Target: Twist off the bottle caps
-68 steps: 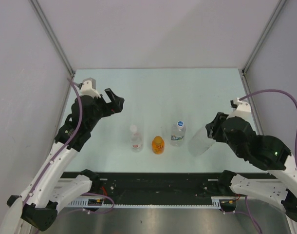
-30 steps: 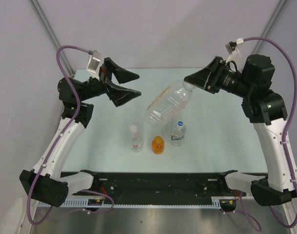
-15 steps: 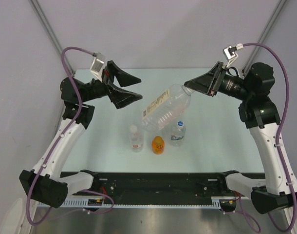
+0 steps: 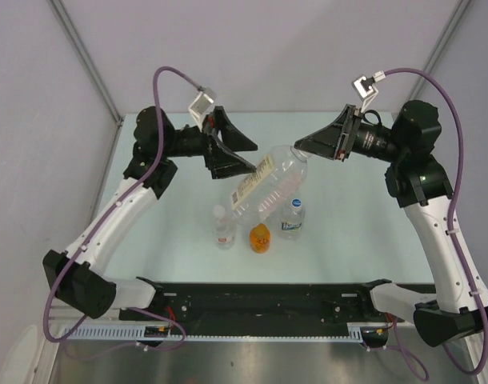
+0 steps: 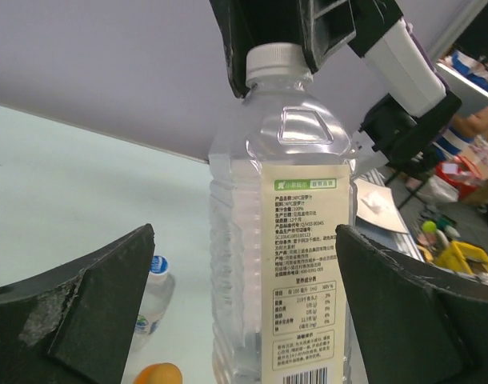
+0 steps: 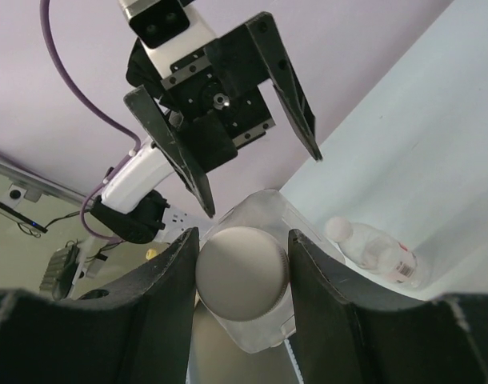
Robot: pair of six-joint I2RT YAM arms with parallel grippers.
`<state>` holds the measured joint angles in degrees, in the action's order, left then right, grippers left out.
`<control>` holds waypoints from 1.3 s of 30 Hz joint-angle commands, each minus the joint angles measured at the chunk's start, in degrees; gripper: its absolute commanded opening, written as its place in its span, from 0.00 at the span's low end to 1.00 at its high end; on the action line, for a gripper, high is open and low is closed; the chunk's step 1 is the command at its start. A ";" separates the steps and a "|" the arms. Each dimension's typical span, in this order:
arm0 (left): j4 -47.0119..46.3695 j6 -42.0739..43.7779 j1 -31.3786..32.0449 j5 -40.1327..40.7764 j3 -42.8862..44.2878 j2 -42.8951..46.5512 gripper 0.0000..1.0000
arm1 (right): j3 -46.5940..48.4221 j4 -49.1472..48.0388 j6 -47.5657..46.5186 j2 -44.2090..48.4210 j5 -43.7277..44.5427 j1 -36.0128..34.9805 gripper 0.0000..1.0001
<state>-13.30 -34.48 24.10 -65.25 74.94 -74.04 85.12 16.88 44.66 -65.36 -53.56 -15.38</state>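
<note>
My right gripper [image 4: 306, 149] is shut on the white cap [image 6: 242, 274] of the large clear bottle [image 4: 264, 188] and holds it tilted in the air over the table. In the right wrist view the cap sits tight between both fingers [image 6: 160, 308]. My left gripper [image 4: 246, 156] is open, its jaws on either side of the bottle's labelled body [image 5: 280, 248] with a gap showing only on the left in its wrist view. The cap [image 5: 274, 61] shows at the top of the left wrist view. Below stand a red-labelled bottle [image 4: 222, 227], an orange bottle [image 4: 260, 238] and a blue-capped bottle [image 4: 292, 216].
The three small bottles stand in a row near the front of the pale green table [image 4: 364, 232]. Grey walls close in the left, right and back. A black rail [image 4: 260, 300] runs along the near edge between the arm bases.
My left gripper has swung right, and its open jaws now flank the bottle's body. My right gripper has carried the bottle slightly left, still gripping the cap.
</note>
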 commanded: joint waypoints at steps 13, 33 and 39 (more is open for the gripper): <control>10.75 10.04 4.73 2.67 -0.84 4.25 1.00 | 0.04 -3.00 0.42 -1.78 3.20 -0.80 0.00; 12.60 12.42 5.52 7.95 -4.36 3.90 1.00 | -0.57 -6.07 5.08 -2.58 7.95 -3.69 0.00; 15.76 15.58 7.37 10.41 -4.53 4.17 1.00 | -0.57 -8.09 6.84 -3.80 7.68 -4.66 0.00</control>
<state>0.78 -22.11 30.35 -56.93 69.54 -69.97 84.23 14.09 48.42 -68.73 -45.41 -19.05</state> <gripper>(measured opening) 0.996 0.493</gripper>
